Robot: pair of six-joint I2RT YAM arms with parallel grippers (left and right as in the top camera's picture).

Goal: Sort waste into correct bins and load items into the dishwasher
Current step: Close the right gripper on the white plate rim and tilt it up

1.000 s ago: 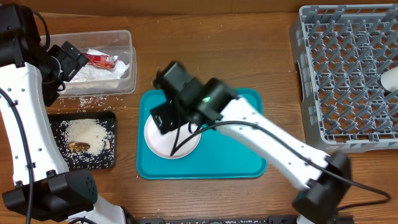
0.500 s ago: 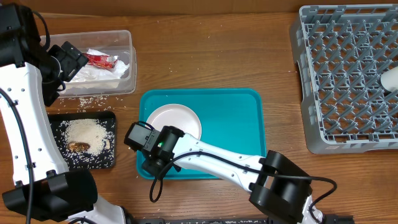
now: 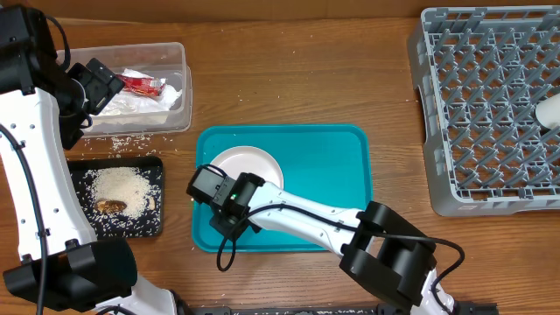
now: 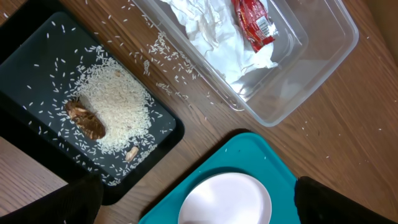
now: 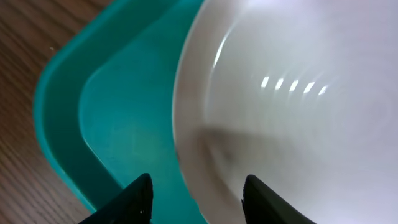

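A white plate (image 3: 254, 166) lies at the left of a teal tray (image 3: 324, 175). My right gripper (image 3: 226, 203) is low at the plate's near-left edge. In the right wrist view the right gripper (image 5: 198, 186) is open and straddles the plate (image 5: 298, 112) rim: one finger over the teal tray (image 5: 106, 124), the other over the plate, neither pressing. My left gripper (image 3: 96, 83) hangs open and empty above the clear tub (image 3: 131, 87), which holds napkins (image 4: 211, 37) and a red wrapper (image 4: 254, 22). The black tray (image 4: 37, 74) holds rice (image 4: 115, 102) and a brown scrap (image 4: 86, 118).
The grey dish rack (image 3: 490, 105) fills the right side, with a white dish (image 3: 549, 112) at its right edge. Loose rice grains (image 3: 131, 140) lie on the wood between the clear tub and the black tray (image 3: 114, 197).
My right arm has swung from above the plate's far side down to its near-left edge, and its jaws have narrowed around the rim. The left arm has not moved.
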